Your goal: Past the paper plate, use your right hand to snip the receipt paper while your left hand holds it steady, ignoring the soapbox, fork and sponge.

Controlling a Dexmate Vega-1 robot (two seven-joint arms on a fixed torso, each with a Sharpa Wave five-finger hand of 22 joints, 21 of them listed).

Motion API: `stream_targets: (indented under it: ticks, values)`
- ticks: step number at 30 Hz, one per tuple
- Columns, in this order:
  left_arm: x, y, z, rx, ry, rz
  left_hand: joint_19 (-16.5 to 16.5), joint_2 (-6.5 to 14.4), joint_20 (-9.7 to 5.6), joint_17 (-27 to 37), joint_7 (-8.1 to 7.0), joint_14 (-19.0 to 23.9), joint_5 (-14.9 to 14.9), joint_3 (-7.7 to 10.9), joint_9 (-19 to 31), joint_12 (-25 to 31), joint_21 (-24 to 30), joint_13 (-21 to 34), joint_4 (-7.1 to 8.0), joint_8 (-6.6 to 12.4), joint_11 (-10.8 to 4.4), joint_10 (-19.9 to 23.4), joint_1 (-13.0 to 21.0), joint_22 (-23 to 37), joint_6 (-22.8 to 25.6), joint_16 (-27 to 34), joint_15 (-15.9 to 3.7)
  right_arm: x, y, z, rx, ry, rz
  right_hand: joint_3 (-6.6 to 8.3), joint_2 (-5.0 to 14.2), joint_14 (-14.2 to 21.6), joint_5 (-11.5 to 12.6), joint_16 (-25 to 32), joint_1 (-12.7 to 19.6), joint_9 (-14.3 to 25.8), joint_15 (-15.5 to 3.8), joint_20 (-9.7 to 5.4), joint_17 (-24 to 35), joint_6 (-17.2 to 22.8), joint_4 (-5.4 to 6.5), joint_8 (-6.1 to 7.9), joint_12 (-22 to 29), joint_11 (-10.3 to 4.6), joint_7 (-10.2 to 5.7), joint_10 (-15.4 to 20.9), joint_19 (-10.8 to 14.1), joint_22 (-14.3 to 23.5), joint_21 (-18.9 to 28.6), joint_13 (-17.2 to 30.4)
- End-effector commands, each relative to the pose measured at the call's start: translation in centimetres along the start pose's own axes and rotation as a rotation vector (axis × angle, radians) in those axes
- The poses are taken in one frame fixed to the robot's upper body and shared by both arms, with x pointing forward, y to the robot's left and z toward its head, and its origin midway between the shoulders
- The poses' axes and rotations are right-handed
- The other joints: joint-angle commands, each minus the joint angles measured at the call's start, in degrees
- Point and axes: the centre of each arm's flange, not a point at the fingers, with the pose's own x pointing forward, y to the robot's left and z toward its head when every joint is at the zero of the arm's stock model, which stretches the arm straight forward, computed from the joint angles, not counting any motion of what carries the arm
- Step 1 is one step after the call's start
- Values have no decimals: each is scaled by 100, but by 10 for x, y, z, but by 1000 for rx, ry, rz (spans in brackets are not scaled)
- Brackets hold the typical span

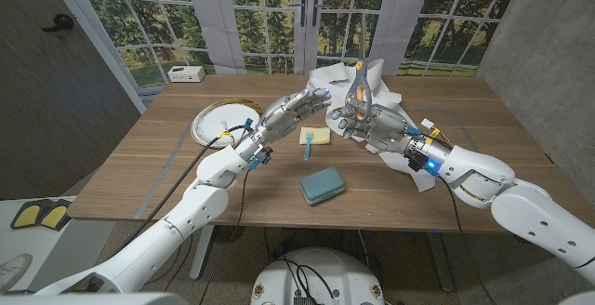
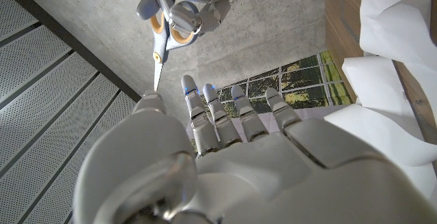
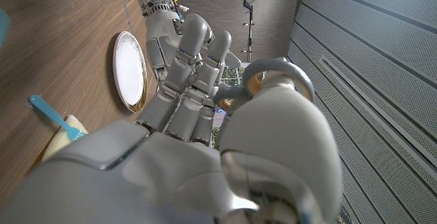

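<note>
Receipt paper point(image 1: 395, 119) lies crumpled at the bench's point(image 1: 139, 170) far middle, past the paper plate point(image 1: 216, 119). My left hand point(image 1: 296, 110) hovers well above the table beside my right hand, fingers extended side by side. My right hand point(image 1: 358, 121) grips scissors point(image 1: 357, 86) upright over the paper. Fork point(image 1: 306, 144) and sponge point(image 1: 316, 136) lie nearer, soapbox point(image 1: 322, 186) nearest.

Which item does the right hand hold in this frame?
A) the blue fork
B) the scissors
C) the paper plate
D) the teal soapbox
B: the right hand grips the scissors by their handles, blades pointing up, while the fork lies on the table.
</note>
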Motion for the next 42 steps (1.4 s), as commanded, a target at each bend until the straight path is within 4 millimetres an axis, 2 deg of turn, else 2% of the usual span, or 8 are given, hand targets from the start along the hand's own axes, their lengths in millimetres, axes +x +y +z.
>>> stream_targets:
  ticks: [1, 5, 9, 15, 25, 30, 38, 42]
  values:
    - [-6, -3, 1, -2, -3, -4, 16, 49, 39, 28, -3, 58, -8, 36, 10, 25, 40, 11, -3, 17, -5, 34, 24, 16, 83, 28, -591, -4, 2, -3, -5, -7, 2, 43, -12, 68, -35, 71, 42, -519, -290, -640, 80, 146, -33, 1091, -207, -558, 37, 358, 70, 37, 131, -227]
    - [-6, -3, 2, 0, -7, -11, 18, 52, 36, 29, -4, 69, -8, 39, 9, 24, 40, 12, -6, 15, -13, 38, 27, 16, 87, 32, -597, -4, 4, -4, -16, -5, 0, 78, 1, 172, -37, 148, 69, -698, -286, -646, 182, 180, -59, 1019, -234, -583, 63, 719, 74, 39, 211, -357]
    - [-6, -4, 2, 3, -9, -11, 18, 63, 36, 30, -9, 70, -6, 47, 9, 24, 39, 13, -10, 17, -18, 41, 35, 16, 100, 32, -597, -5, 4, -3, -11, -8, 2, 100, -30, 233, -55, 155, 75, -772, -274, -650, 299, 227, -91, 1040, -811, -497, 145, -3, 68, 57, 372, -617]
    - [-8, -4, 3, 9, -2, -15, 20, 73, 39, 31, -22, 74, -5, 54, 9, 26, 40, 14, -14, 15, -20, 51, 41, 16, 107, 33, -605, -6, 1, -5, -6, -12, -4, 124, -27, 289, -58, 135, 95, -755, -279, -647, 365, 205, -115, 1058, -1049, -494, 130, -270, 38, 55, 463, -794]
    - [-9, -5, 3, 12, 7, -25, 32, 90, 42, 34, -12, 85, -4, 65, 9, 34, 44, 17, -18, 21, -19, 80, 47, 18, 145, 37, -616, -8, 1, -8, 9, -15, -13, 159, -15, 351, -57, 118, 132, -777, -285, -644, 435, 218, -146, 1063, -900, -561, 122, 98, 32, 52, 565, -789]
    - [-9, -5, 3, 14, 9, -28, 42, 98, 38, 36, -7, 86, -4, 68, 9, 31, 47, 18, -16, 24, -22, 78, 44, 18, 163, 37, -626, -8, 2, -7, 13, -20, -3, 217, 0, 476, -53, 85, 188, -700, -284, -641, 558, 137, -188, 1064, -482, -629, 151, 184, -1, 49, 713, -195]
    - [-9, -6, 4, 15, 11, -26, 45, 103, 39, 38, -28, 80, -4, 72, 8, 30, 48, 20, -17, 19, -24, 82, 43, 19, 168, 34, -628, -8, 2, -6, 18, -20, 12, 322, -36, 730, -63, 35, 241, -634, -288, -634, 1120, 170, -255, 907, 1014, -784, 108, -448, -147, 30, 1207, 2360]
    - [-9, -6, 4, 17, 14, -29, 43, 105, 40, 40, -15, 85, -3, 73, 8, 28, 46, 21, -17, 21, -25, 80, 42, 19, 180, 36, -630, -7, 2, -5, 5, -17, 30, 338, -27, 756, -64, 45, 228, -555, -286, -633, 1301, 141, -248, 893, 1291, -755, 70, -682, -178, 22, 1318, 2878]
